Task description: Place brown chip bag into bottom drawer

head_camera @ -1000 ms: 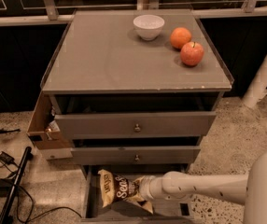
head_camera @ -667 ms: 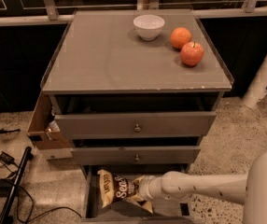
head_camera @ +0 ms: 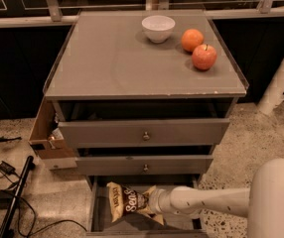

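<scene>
The brown chip bag point(head_camera: 128, 202) lies inside the bottom drawer point(head_camera: 94, 209), which is pulled out toward the camera at six o'clock from the cabinet top point(head_camera: 122, 66). The bag sits slantwise over the drawer floor, its pale upper end toward ten o'clock and its other end toward four o'clock. That slant looks like the result of being carried in from the side, not dropped squarely. The gripper point(head_camera: 156, 203) is at the bag's three o'clock end, holding it, low within the drawer opening. The white arm point(head_camera: 201, 202) reaches in from three o'clock, probably because the two upper drawers point(head_camera: 145, 136) overhang the space and leave only a low side entry. The gripper still grips the bag, though its tip is hidden against the crinkled foil. On the cabinet top a white bowl point(head_camera: 158, 28) stands at twelve o'clock, with an orange point(head_camera: 192, 39) and an apple point(head_camera: 204, 56) near each other at about two o'clock, all well apart from the work below. A cardboard box point(head_camera: 45, 138) leans against the cabinet at nine o'clock. The task seems nearly finished: the bag is within the drawer walls, and what remains is to release it and draw the arm out sideways without dragging it along.
</scene>
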`<state>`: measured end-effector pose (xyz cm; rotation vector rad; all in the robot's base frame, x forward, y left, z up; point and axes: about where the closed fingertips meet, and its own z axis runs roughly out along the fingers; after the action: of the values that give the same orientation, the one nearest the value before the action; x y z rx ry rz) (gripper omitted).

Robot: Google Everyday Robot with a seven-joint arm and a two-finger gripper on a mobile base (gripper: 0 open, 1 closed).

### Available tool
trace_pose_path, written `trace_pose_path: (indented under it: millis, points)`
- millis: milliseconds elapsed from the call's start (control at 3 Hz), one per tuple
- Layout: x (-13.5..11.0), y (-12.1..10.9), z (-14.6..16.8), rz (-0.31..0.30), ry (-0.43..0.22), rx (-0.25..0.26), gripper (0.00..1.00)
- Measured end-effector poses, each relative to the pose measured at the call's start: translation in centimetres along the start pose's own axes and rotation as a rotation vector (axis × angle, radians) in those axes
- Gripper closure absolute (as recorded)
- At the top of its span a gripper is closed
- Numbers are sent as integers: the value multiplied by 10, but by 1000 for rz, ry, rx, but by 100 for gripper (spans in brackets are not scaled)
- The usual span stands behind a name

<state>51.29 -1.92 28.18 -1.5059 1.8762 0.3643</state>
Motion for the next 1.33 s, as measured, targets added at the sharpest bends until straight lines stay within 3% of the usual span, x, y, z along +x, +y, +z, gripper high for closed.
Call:
trace_pose_path:
  millis: [667, 1333]
  points:
    - [36, -14, 47, -15, 17, 17, 100]
    - [48, -33, 86, -28, 8, 26, 100]
